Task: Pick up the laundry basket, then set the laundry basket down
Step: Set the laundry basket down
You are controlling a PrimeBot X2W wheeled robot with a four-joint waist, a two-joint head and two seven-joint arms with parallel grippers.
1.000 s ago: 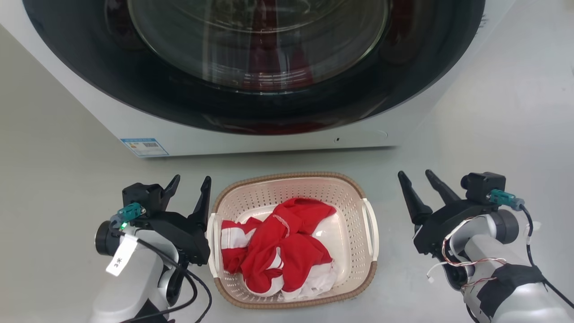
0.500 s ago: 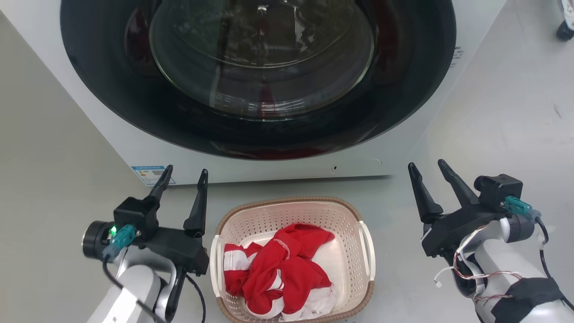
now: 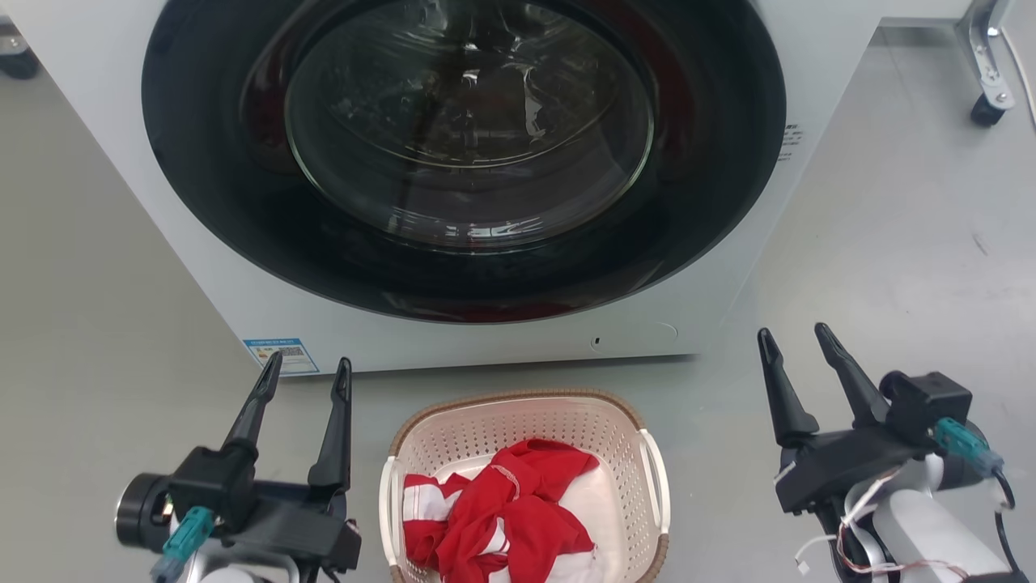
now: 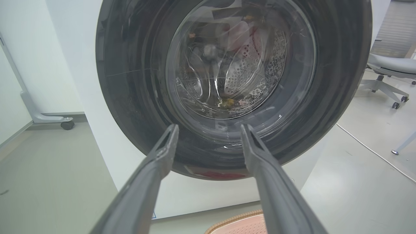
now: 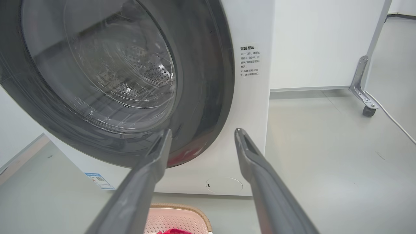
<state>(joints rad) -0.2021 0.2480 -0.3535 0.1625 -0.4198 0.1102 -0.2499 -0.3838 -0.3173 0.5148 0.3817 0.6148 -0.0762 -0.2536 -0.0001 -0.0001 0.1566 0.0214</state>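
Head view: the laundry basket (image 3: 518,423), holding red and white cloth (image 3: 502,518), sits on the floor (image 3: 890,243) at 6 o'clock, before a washing machine (image 3: 502,348). The left gripper (image 3: 308,360) at 8 o'clock and the right gripper (image 3: 791,330) at 4 o'clock have their jaws wide open and empty. Left wrist view: the basket rim is at 6 o'clock. Right wrist view: likewise.
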